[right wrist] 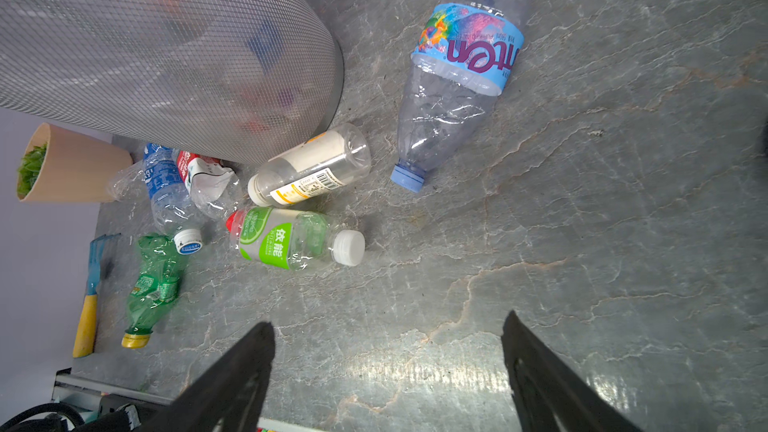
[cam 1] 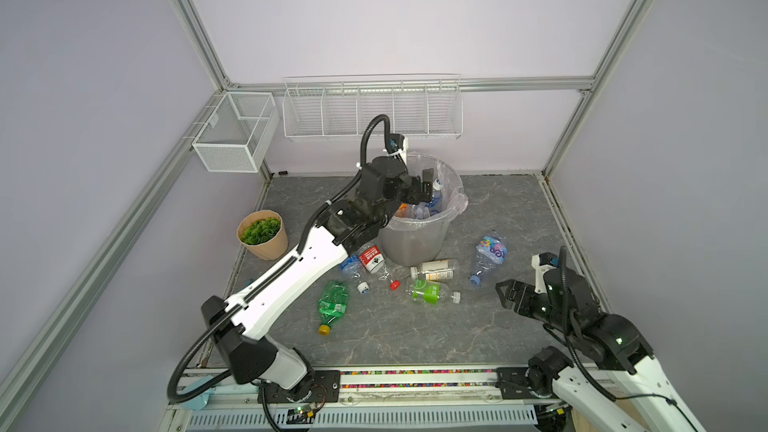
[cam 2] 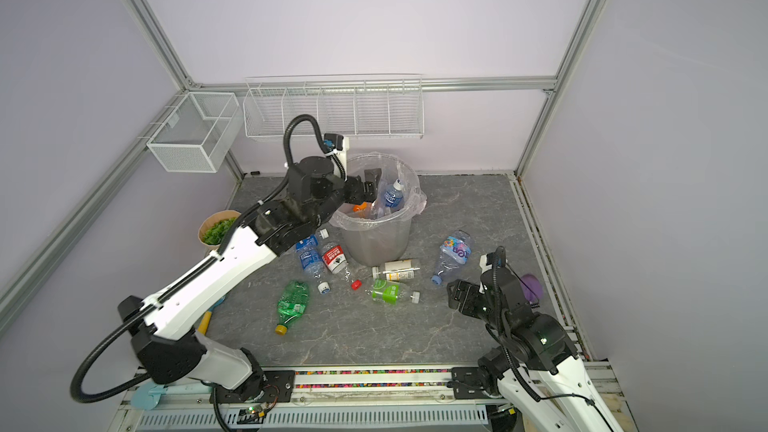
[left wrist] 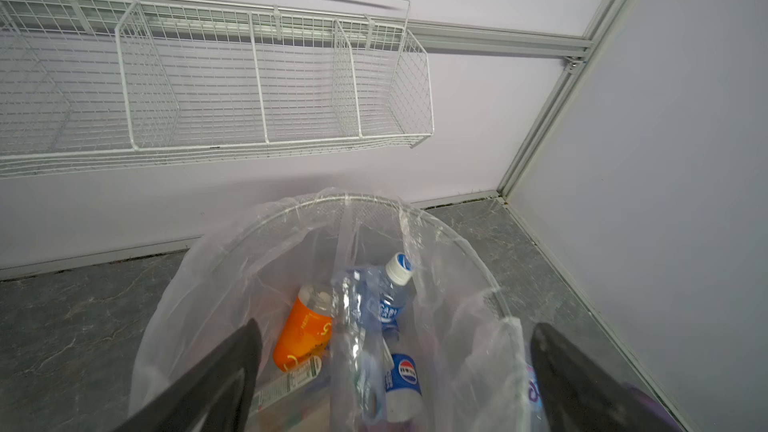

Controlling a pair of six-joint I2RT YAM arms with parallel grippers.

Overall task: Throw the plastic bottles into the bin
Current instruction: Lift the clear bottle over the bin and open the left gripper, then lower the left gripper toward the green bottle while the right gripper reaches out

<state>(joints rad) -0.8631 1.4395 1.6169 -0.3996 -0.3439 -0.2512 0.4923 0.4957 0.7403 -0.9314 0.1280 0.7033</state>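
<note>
The left pincer (left wrist: 397, 328) hangs over the mouth of the bin (left wrist: 365, 201), its jaws spread wide with nothing between them. Directly below it, inside the bag-lined bin, an orange-label bottle (left wrist: 305, 332) lies beside a blue-label bottle (left wrist: 390, 309) with a white cap. The right pincer (right wrist: 387, 322) sits low over the bench (right wrist: 623, 243), jaws apart and empty. Ahead of it lies a large clear bottle (right wrist: 457, 76) with a blue cap. Off to one side of it, nearer the bin's foot, a green-label bottle (right wrist: 291, 238) lies just beside a white-label bottle (right wrist: 311, 170). Beyond those lies a crushed green bottle (right wrist: 153, 284) with a yellow cap.
</note>
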